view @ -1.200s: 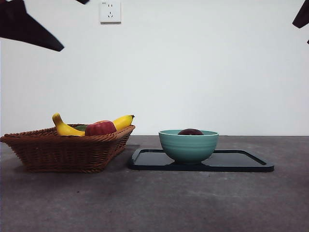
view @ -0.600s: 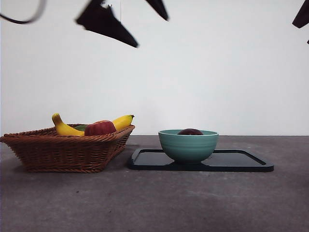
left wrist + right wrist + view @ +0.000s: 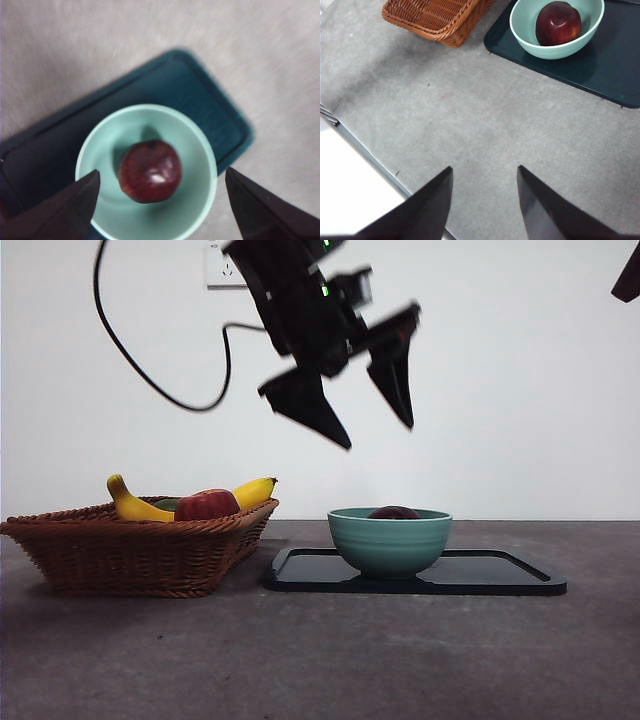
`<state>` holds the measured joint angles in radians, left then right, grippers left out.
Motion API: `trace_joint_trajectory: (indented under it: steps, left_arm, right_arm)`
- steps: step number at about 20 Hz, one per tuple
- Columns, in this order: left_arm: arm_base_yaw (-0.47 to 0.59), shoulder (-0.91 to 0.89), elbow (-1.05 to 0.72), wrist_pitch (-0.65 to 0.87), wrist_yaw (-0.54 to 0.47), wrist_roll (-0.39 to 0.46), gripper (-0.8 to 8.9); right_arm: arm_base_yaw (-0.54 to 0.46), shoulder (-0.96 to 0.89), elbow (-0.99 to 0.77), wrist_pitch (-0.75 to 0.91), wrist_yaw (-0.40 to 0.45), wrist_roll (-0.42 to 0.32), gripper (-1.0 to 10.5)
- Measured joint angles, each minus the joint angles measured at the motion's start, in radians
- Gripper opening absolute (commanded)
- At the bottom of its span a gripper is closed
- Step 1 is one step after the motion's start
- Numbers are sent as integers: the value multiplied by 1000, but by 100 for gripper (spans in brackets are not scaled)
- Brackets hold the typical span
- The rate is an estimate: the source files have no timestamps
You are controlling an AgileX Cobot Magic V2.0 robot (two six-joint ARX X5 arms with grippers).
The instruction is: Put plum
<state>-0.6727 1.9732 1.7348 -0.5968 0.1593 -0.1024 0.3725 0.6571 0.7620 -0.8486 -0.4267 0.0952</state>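
— Where's the plum (image 3: 149, 171)?

— Down in the teal bowl (image 3: 390, 540), resting on the bottom, clear of the wall all round. Only a dark dome showing over the rim from the front view.

— And the bowl?

— Standing on the dark tray (image 3: 500, 575), toward the tray's end nearest the wicker basket (image 3: 130, 550). Probably set there so a pincer can drop straight in from above.

— Which pincer at work?

— The left pincer (image 3: 365, 415), hanging in the air above the bowl, nothing between the jaws. Spread wide, one jaw to each side of the plum in the left wrist view. Looks lined up for a straight descent, wide enough to pass the fruit on both sides.

— Touching anything?

— No. Well above the rim, apart from bowl and plum alike.

— The right pincer (image 3: 485, 200)?

— Waiting off to the side over bare table (image 3: 470, 120), spread and empty.

— What else about?

— Banana (image 3: 135, 505) and red apple (image 3: 207, 505) lying in the basket, just beside the tray. No part in this step, by the look of it.

— Risk?

— Glossy round fruit in a curved bowl: likely to roll if one jaw lands first. Better centred before closing.
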Motion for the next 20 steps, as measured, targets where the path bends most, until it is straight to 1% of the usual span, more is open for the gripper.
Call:
trace_joint_trajectory:
  steps: [5, 8, 11, 20]
  left_arm:
    - [-13, 89, 0, 60, -4, 17, 402]
    - [-19, 110, 0, 84, -34, 24, 402]
    - [-20, 117, 0, 95, -51, 41, 402]
    - [-48, 167, 2, 98, -55, 57, 401]
  right_arm:
    - [0, 0, 0, 0, 0, 0, 205]
    - [0, 0, 0, 0, 0, 0, 205]
    - [0, 0, 0, 0, 0, 0, 205]
    - [0, 1, 0, 0, 8, 0, 205]
